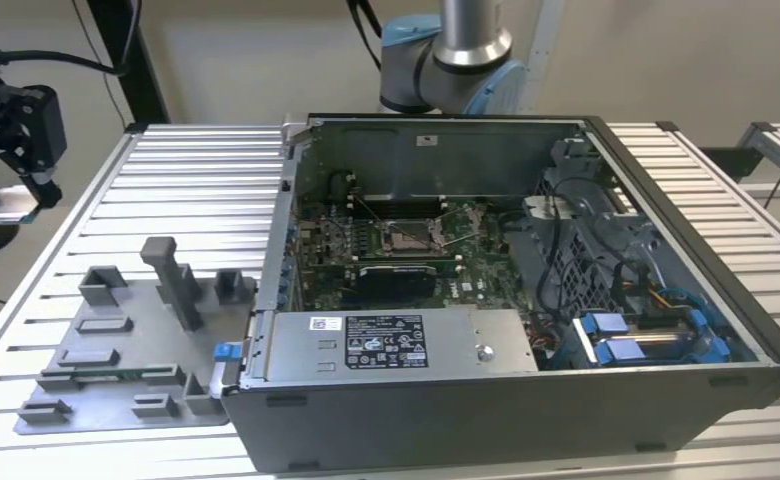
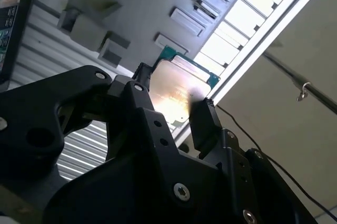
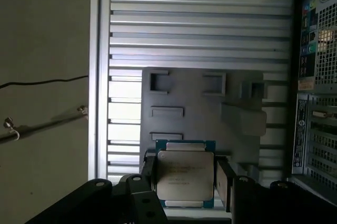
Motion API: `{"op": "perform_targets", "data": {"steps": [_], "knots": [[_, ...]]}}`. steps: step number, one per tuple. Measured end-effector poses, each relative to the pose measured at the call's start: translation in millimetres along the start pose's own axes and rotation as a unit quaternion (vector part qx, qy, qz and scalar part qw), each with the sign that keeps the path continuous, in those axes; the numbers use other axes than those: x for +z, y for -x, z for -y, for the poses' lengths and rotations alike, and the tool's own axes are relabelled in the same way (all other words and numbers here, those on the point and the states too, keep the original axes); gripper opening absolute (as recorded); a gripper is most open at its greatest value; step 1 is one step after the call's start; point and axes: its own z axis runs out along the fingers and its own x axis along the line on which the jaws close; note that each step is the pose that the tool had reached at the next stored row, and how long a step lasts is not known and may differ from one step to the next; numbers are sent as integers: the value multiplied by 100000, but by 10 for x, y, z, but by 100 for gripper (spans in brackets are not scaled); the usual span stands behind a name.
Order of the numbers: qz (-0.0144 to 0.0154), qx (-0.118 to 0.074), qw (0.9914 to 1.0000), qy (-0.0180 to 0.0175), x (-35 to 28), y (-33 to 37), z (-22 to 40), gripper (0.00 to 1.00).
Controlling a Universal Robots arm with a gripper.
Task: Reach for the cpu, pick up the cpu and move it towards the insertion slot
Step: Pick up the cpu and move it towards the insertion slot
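Observation:
The cpu [image 3: 185,174] is a thin square chip with a pale silvery face and a green rim. It sits between the two black fingers [image 3: 225,182] of my gripper [image 3: 185,177], which is shut on it. In the second wrist view the cpu [image 2: 176,90] glints in the same grip of the gripper [image 2: 174,102]. In the exterior view the gripper [image 1: 10,200] hangs at the far left, beyond the table's edge, with the pale cpu [image 1: 1,208] at its tips. The insertion slot [image 1: 410,236], a silver-framed socket on the green board, lies inside the open computer case, near the exterior view's middle.
A grey fixture plate [image 1: 123,395] with blocks and posts lies on the ribbed metal table [image 1: 190,190], between the gripper and the case. The case's upright wall [image 1: 283,240] and a labelled metal box [image 1: 390,345] border the board. Cables and blue parts [image 1: 644,335] fill the case's right.

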Motion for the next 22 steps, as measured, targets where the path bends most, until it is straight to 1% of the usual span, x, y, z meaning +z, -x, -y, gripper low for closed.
{"op": "perform_targets", "data": {"steps": [15, 22], "knots": [[-134, 5, 100000, 0, 1, 314, 3, 0], [-152, 10, 100000, 2, 2, 460, 4, 0]]}}
